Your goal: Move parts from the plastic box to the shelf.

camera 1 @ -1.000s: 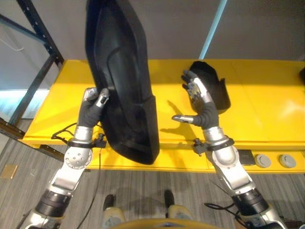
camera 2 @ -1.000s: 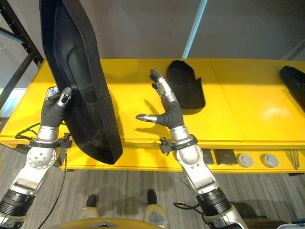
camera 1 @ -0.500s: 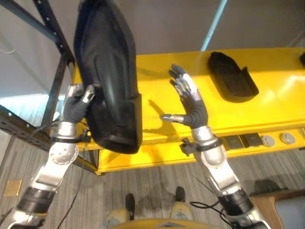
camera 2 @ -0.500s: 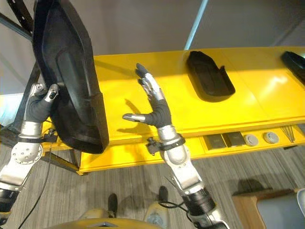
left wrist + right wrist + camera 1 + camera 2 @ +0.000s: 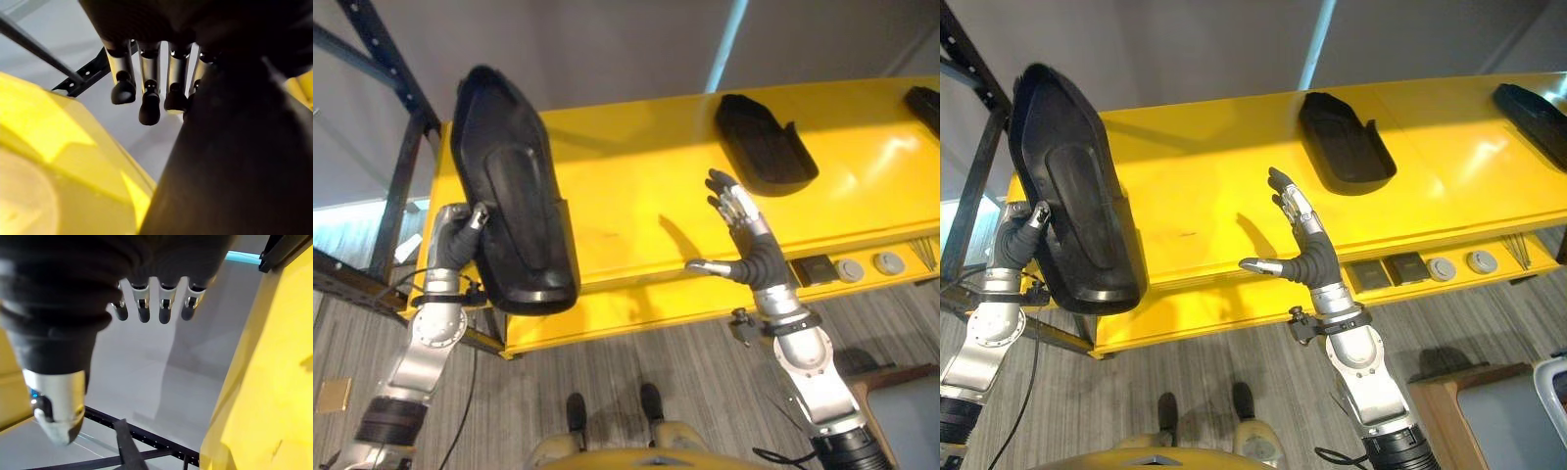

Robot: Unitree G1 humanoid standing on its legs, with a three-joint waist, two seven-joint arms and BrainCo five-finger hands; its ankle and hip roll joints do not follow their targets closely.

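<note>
A large black molded part (image 5: 514, 230) stood nearly upright at the left of the frame, its lower end hanging past the front edge of the yellow shelf (image 5: 636, 196) and its pointed top rising over the shelf's left end. The left robot hand (image 5: 458, 235) gripped its left edge, fingers (image 5: 149, 98) curled against the dark rim. Just behind and left of it ran the dark metal upright of the rack (image 5: 382, 69). To the right of the part, the middle of the shelf lay bare as far as a smaller black part (image 5: 764, 142) resting flat near the back edge, upper right of centre. Another dark piece (image 5: 1533, 108) lay at the far right end. The right robot hand (image 5: 749, 245) hovered over the shelf's front edge, fingers straight and spread, thumb out to the left, holding nothing, well apart from both parts.
</note>
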